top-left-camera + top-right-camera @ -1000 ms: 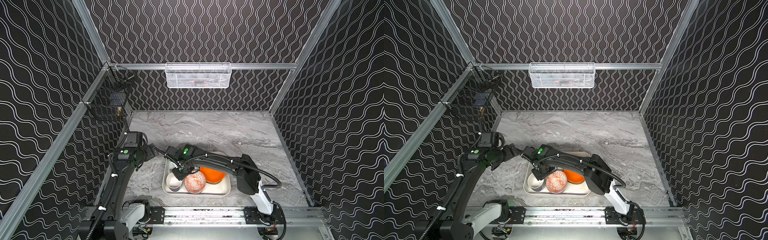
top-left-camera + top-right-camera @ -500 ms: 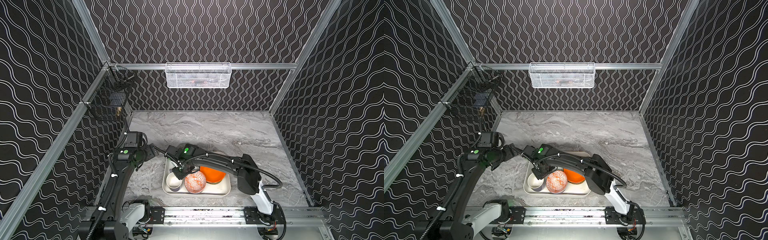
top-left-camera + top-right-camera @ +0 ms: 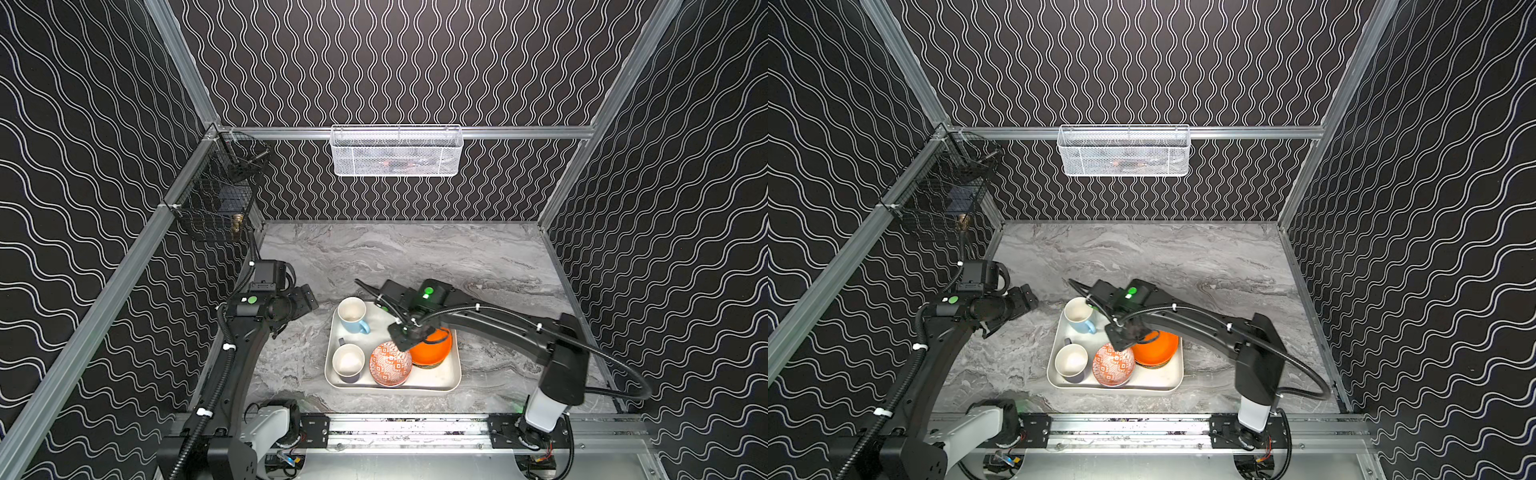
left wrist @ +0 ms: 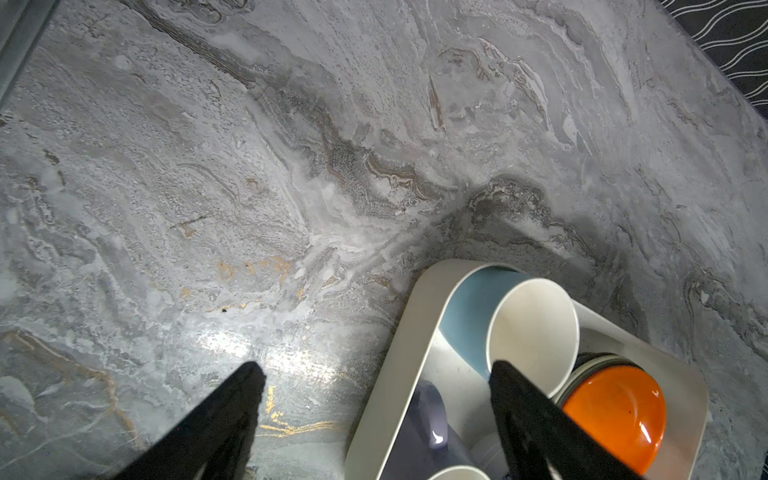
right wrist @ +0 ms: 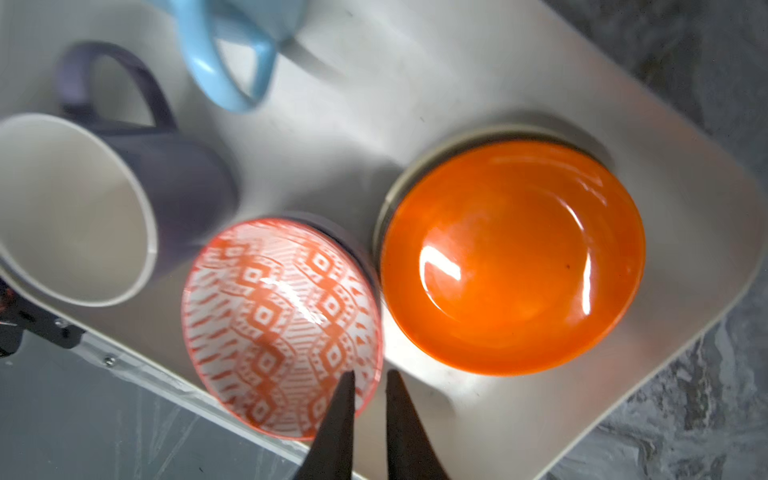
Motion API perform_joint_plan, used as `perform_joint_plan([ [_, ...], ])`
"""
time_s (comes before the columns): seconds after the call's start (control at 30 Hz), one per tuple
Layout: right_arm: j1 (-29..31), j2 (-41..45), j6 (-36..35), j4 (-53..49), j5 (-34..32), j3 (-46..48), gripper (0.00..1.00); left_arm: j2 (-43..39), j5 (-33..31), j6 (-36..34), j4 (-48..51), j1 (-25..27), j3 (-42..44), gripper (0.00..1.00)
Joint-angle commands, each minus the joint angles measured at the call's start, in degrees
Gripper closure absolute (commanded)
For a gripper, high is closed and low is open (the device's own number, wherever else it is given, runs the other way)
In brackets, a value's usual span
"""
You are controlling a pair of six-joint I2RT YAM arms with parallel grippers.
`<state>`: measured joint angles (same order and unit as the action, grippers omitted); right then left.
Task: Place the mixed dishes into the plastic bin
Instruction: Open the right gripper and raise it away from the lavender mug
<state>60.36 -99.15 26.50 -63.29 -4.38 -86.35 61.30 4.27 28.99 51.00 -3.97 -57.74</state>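
Cream-white plastic, the plastic bin (image 3: 436, 376) lay on the grey marbled desk (image 3: 415, 257) toward 6 o'clock in both top views, its long side running from 9 to 3. Every dish that showed sat inside it. At its 11 o'clock corner the light blue mug (image 3: 352, 318) stood upright, handle turned to about 5 o'clock. At the 7 o'clock corner the lavender-grey mug (image 3: 348, 362) stood upright too, handle toward 11 o'clock. Just beside it, at 6 o'clock along the near wall, sat the red-orange patterned bowl (image 3: 390, 365), with a darker rim showing under it in the right wrist view. At the bowl's 2 o'clock the orange plate (image 3: 434, 353) topped a small stack; a pale rim and a dark rim peeped out beneath it.

The right gripper (image 5: 370, 376) hung over the bin's middle, above the gap between bowl and plate. Its fingers (image 5: 338, 415) stood close together with only a narrow slit between them, and the bowl's rim showed through that slit. They did not pinch the rim but merely hovered over it.

The left gripper (image 4: 376, 368) was held above bare desk off the bin's 10 o'clock corner, its fingers spread wide with nothing between them.

On the back rail at 12 o'clock hung a white wire-mesh basket (image 3: 397, 151); a black wire basket (image 3: 216, 203) hung on the side rail at 10 o'clock.
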Motion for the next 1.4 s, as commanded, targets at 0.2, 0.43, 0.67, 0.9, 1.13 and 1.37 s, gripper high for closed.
perform_joint_plan([
  [0.2,-1.57,5.88,4.52,5.04,2.97,8.91,0.84,0.89,0.91,0.54,-1.92,1.16,0.13,0.12],
  [0.43,-1.64,4.82,2.94,6.65,5.44,9.06,0.81,2.03,0.56,0.36,-1.70,1.33,-1.08,0.13],
  [0.67,-0.87,3.29,3.31,9.18,7.27,9.94,0.81,1.57,0.28,0.19,-0.94,1.75,-0.03,0.14],
  [0.9,-0.59,2.55,3.98,10.35,7.98,11.93,0.90,0.93,-0.31,-0.08,-0.64,1.99,0.45,0.15],
  [1.13,-0.59,2.52,3.98,11.42,8.06,12.79,0.92,0.70,-0.14,-0.03,-1.00,2.03,0.77,0.16],
  [1.37,-0.64,5.05,3.79,8.07,5.12,9.11,0.75,0.93,-0.18,-0.85,-0.06,2.03,1.13,0.16],
])
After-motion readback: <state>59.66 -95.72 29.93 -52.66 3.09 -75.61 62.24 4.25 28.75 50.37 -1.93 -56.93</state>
